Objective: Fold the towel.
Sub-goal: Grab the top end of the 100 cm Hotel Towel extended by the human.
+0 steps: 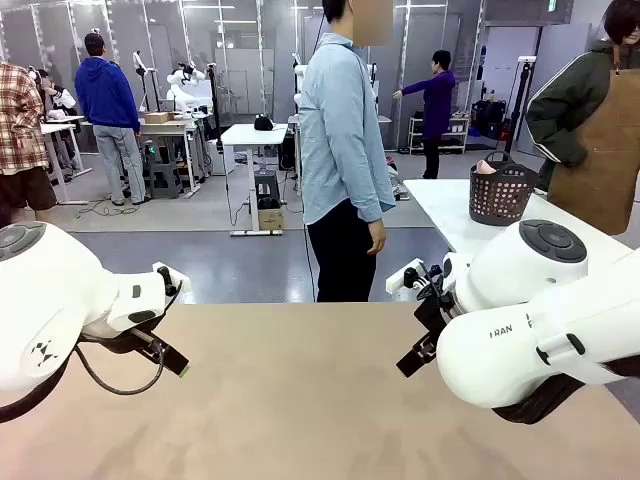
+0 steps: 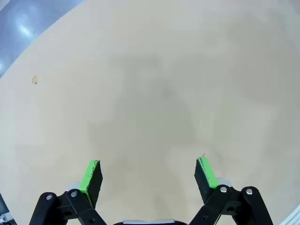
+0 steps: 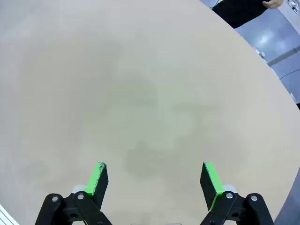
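Observation:
A bit of pale pink towel (image 1: pixel 484 167) pokes out of the dark perforated basket (image 1: pixel 502 192), which stands on a white table behind my right arm. My left gripper (image 2: pixel 147 164) hangs open over the bare tan table (image 2: pixel 150 84), green pads wide apart with nothing between them. It sits low at the left (image 1: pixel 178 366) in the front view. My right gripper (image 3: pixel 154 166) is open too, above bare tabletop, at the right (image 1: pixel 412 358) in the front view. Both grippers are far from the towel.
A person in a light blue shirt (image 1: pixel 345 150) stands at the table's far edge, side-on, one hand (image 1: pixel 377 237) hanging down. Another person in a brown apron (image 1: pixel 600 150) stands by the white table (image 1: pixel 440 205). The tan table's curved rim (image 3: pixel 262 61) borders grey floor.

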